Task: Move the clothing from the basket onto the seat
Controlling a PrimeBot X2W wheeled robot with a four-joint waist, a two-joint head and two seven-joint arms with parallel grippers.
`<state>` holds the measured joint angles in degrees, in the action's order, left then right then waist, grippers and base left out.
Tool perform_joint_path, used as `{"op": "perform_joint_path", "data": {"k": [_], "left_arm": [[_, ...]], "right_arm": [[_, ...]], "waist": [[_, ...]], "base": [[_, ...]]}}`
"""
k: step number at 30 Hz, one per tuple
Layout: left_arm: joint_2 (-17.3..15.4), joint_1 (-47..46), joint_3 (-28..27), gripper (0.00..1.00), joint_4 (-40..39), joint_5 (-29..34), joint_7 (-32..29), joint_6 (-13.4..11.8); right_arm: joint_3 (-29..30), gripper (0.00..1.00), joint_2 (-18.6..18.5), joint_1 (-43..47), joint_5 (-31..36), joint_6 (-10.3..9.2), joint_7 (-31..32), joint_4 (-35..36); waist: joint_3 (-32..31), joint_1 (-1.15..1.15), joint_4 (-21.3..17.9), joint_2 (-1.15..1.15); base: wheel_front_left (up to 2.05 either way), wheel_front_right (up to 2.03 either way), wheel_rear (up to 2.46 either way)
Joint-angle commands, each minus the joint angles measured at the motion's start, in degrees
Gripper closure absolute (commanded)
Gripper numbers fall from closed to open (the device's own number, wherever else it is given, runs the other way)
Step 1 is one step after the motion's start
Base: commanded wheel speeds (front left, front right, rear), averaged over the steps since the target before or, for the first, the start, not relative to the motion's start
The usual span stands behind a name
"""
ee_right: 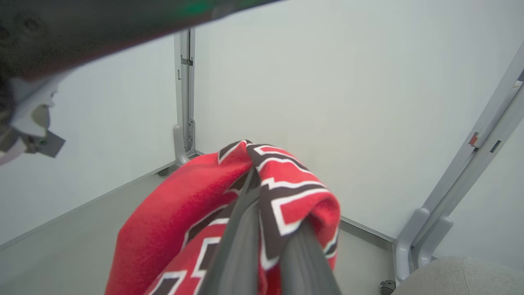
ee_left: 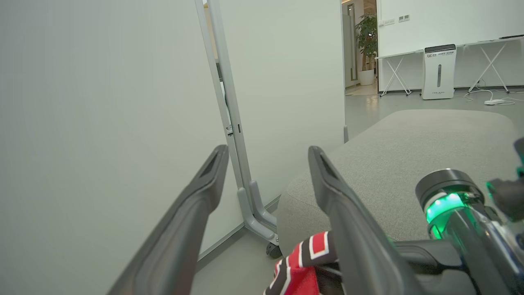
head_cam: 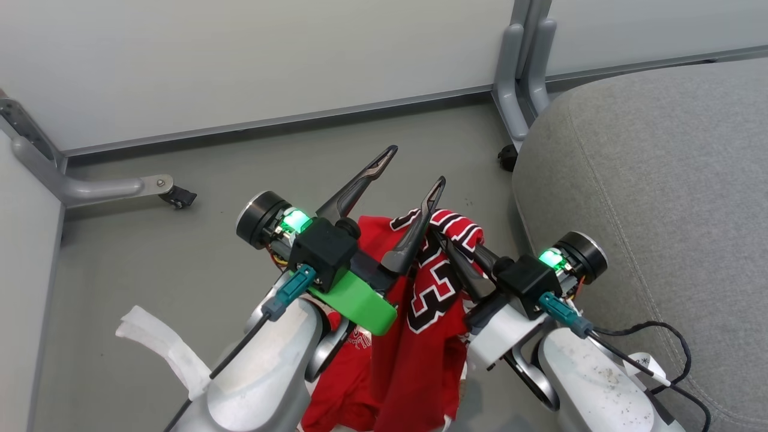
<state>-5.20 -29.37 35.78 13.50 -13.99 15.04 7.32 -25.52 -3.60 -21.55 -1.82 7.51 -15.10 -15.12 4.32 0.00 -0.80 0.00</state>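
- My right claw [head_cam: 443,237] is clamped together on a fold of the jersey [head_cam: 433,294], right at its striped trim. My left claw [head_cam: 417,164] stands wide apart above the cloth and holds nothing.
- The jersey hangs from that single pinch over the floor, just beside the seat [head_cam: 660,180] but not on it.
- The bite looks small and sits on the trim. If I swing across too fast, I expect the fabric to slip free and land on the floor.
- The tail hangs low. Without enough lift it could catch on the seat's rounded edge, and the jersey would end up draped half off.
- One left finger crosses the jersey in the head view; I cannot tell whether it touches. Moving the arms apart carelessly could snag the cloth and pull it out of the grip.
- More red cloth [head_cam: 345,384] bunches under my left arm. I cannot tell whether it is a second garment; if it is tangled in, it may drop midway.
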Motion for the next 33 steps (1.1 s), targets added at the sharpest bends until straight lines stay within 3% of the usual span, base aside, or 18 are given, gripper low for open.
{"op": "perform_joint_path", "data": {"k": [1, 13, 33], "left_arm": [[0.01, 0.29, -0.18, 0.00, -0.08, 0.34, 0.22, 0.19], [-0.40, 0.95, 0.34, 0.00, 0.38, 1.00, 0.21, 0.18], [-0.15, -1.69, 3.13, 0.00, 1.88, 1.60, 0.21, 0.23]], "right_arm": [[0.21, 1.00, -0.05, 0.80, -0.37, -0.04, -0.10, 0.17], [5.68, 1.00, -0.37, 3.99, -2.02, -0.04, -0.10, 1.92], [17.03, 1.00, -0.33, 7.79, -1.29, -0.04, -0.11, 7.37]], "waist": [[0.07, 0.00, -0.11, 0.00], [0.89, 0.00, -3.32, 0.00], [6.24, 0.00, -15.01, 0.00]], "base": [[0.00, 0.00, 0.00], [0.00, 0.00, 0.00], [0.00, 0.00, 0.00]]}}
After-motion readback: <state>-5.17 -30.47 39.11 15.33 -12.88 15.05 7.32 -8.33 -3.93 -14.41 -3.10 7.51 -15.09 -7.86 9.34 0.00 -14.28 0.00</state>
